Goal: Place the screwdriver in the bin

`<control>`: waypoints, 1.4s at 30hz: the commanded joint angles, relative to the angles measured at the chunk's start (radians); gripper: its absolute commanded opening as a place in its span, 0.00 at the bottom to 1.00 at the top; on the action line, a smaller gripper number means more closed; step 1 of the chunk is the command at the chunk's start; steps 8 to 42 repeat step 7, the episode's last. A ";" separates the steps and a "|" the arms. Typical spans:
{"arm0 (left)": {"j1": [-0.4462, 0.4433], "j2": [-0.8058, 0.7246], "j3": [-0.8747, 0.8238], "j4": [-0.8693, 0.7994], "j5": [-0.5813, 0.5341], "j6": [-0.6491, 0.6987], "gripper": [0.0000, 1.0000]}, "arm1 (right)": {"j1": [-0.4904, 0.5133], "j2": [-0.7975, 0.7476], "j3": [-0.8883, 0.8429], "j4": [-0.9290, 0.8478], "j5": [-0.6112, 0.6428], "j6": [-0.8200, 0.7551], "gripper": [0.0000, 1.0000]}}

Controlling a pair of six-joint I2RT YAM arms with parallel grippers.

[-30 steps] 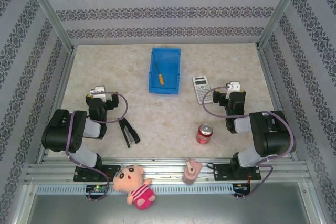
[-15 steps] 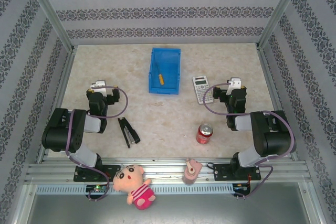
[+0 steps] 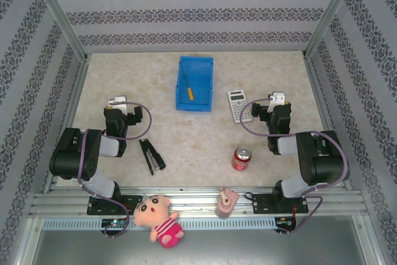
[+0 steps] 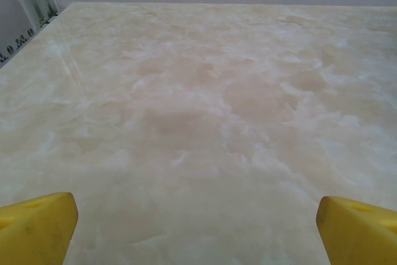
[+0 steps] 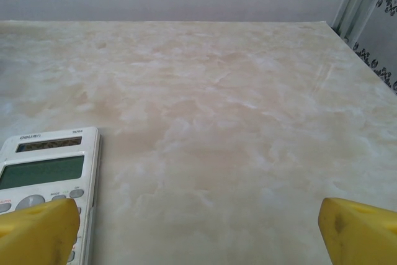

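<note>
The screwdriver (image 3: 189,89), with its thin silver shaft and orange-yellow handle, lies inside the blue bin (image 3: 203,85) at the middle back of the table. My left gripper (image 3: 116,103) rests low over the table's left side, well away from the bin; its yellow fingertips (image 4: 37,226) stand wide apart with only bare tabletop between them. My right gripper (image 3: 276,102) sits at the right side, open too, one yellow fingertip (image 5: 356,231) at each lower corner of its wrist view and nothing between them.
A grey-white calculator (image 3: 237,105) lies just left of the right gripper, its corner (image 5: 49,166) by that gripper's left finger. A black stapler (image 3: 151,156) lies near the left arm. A red can (image 3: 241,158) stands front centre. Two toys (image 3: 159,218) hang on the front rail.
The left gripper has moved only slightly and settled; the right gripper shifted a little and now holds still. The screwdriver stays in the bin.
</note>
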 commanded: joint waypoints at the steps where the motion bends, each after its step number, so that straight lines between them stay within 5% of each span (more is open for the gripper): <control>1: 0.009 -0.006 0.020 -0.019 0.021 0.014 0.99 | -0.005 0.005 0.011 0.027 -0.019 0.011 0.98; 42: 0.009 -0.006 0.020 -0.020 0.021 0.014 0.99 | -0.005 0.002 0.006 0.032 -0.021 0.011 0.98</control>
